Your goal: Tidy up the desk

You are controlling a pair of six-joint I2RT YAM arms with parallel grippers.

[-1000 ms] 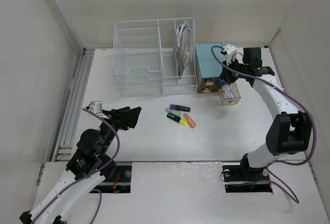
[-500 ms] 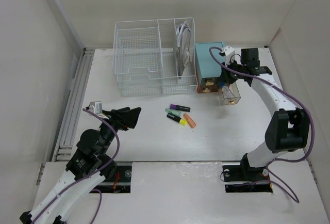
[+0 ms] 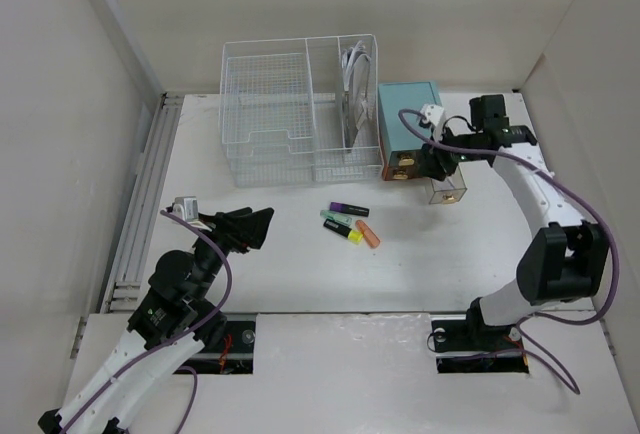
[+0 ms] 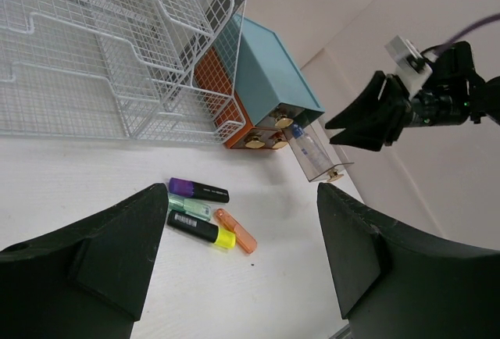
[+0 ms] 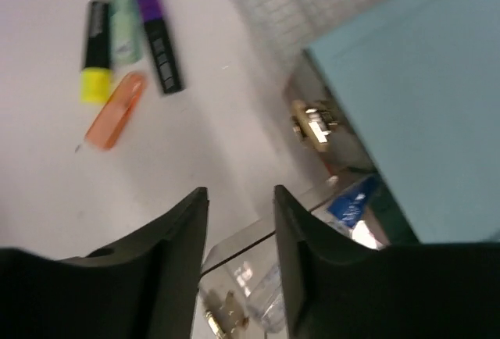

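Note:
The desk (image 3: 280, 274) is the white tabletop. Several highlighters lie together at its middle: purple (image 3: 349, 209), green (image 3: 333, 216), black-and-yellow (image 3: 343, 231) and orange (image 3: 367, 234). A teal drawer box (image 3: 405, 119) stands at the back right with one clear drawer (image 3: 445, 186) pulled out. My right gripper (image 3: 433, 159) is open and empty, just above that drawer (image 5: 266, 276), its jaws a small way apart (image 5: 240, 194). My left gripper (image 3: 258, 226) is wide open and empty, above the desk left of the highlighters (image 4: 242, 198).
A white wire basket organizer (image 3: 300, 114) stands at the back centre with a white item in its right compartment. The clear drawer holds a small clear bottle and something blue (image 5: 351, 202). Pale walls enclose the desk on three sides.
My right gripper has shifted slightly toward the front, still over the pulled-out clear drawer. The left arm and the highlighters have not moved.

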